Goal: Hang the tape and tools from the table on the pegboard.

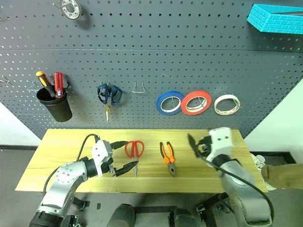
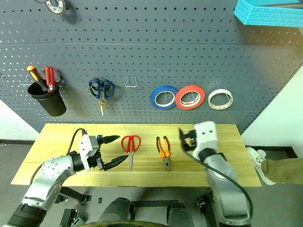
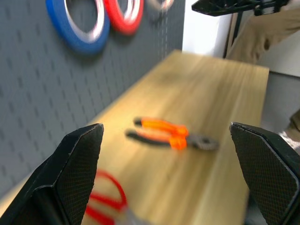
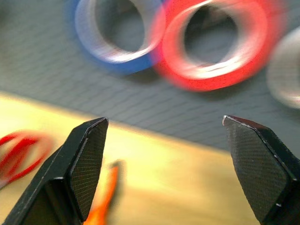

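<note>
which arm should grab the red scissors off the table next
Left, probably. The left end effector stands open right beside the red scissors, while the right end effector sits beyond the pliers.

The left gripper (image 3: 171, 176) has its two fingers wide apart over the table (image 3: 220, 98). The pliers (image 3: 171, 136) lie on the table. The red scissors (image 3: 105, 199) lie near the pliers. A blue tape roll (image 3: 77, 26) and a red tape roll (image 3: 124, 14) hang on the pegboard (image 3: 42, 103) behind the table.
</note>
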Tool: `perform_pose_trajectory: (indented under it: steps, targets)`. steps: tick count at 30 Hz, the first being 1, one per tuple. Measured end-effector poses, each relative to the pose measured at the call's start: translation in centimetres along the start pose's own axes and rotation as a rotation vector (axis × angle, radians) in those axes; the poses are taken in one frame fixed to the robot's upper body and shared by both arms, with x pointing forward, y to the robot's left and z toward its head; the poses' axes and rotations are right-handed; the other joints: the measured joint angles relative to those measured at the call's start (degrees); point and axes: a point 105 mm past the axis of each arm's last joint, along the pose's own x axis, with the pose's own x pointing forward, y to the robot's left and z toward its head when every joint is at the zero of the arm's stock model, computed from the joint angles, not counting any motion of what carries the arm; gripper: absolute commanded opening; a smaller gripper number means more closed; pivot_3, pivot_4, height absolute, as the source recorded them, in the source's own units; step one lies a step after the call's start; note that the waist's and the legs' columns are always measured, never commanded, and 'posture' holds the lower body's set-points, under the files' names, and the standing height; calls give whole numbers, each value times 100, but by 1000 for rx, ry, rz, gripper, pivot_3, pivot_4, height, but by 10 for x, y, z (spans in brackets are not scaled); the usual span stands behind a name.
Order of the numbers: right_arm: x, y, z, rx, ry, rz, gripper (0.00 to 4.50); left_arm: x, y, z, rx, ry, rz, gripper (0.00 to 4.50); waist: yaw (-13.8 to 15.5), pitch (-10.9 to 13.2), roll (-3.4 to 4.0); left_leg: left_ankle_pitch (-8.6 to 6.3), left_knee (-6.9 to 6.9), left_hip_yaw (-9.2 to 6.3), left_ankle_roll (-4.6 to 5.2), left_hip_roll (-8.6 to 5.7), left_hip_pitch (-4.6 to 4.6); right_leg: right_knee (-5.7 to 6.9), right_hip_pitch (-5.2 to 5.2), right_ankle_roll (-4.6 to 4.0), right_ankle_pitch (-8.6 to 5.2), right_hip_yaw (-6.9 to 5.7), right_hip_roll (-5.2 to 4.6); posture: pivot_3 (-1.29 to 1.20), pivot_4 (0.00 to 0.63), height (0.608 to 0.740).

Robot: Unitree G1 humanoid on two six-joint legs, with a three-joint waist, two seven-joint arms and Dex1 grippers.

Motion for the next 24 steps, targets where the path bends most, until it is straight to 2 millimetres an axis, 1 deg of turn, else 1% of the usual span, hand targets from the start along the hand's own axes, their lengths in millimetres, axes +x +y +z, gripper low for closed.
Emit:
perform_pose_trajectory:
  steps: [5, 8, 11, 14, 20, 24]
  targets:
    - [12, 32, -11, -6, 115, 65, 4085, -15, -19, -13, -65, 46, 21, 4500, 2, 126, -30, -1, -3, 1, -1, 3, -5, 0, -10, 3, -5, -1, -1, 314, 116, 687]
    - [19, 45, -19, -13, 176, 82, 4085, -22, -24, -16, -86, 60, 46, 4500, -4, 260, -34, -1, -5, 1, -1, 4, -8, 1, -16, 4, -6, -1, -1, 315, 141, 687]
    - [30, 50, -26, -25, 232, 58, 4085, -24, -31, -15, -90, 59, 48, 4500, -11, 389, -32, -1, -5, 2, -1, 5, -24, 1, -33, 3, -6, -1, -1, 314, 159, 687]
    - [41, 52, -28, -38, 262, 39, 4085, -25, -33, -12, -86, 53, 55, 4500, -7, 437, -19, 0, -4, 1, -2, 5, -99, 3, -100, -17, 8, -3, -1, 315, 168, 687]
    - [53, 57, -24, -51, 283, 30, 4085, -26, -36, -11, -93, 58, 64, 4500, -11, 549, -2, -5, -7, 0, 7, 5, -108, 2, -107, -16, -8, -5, -2, 316, 188, 687]
    - [54, 62, -23, -52, 290, 30, 4085, -28, -41, -9, -96, 57, 62, 4500, -48, 645, -2, -6, -8, -1, 8, 5, -111, 2, -110, -14, -10, -5, -2, 315, 194, 687]
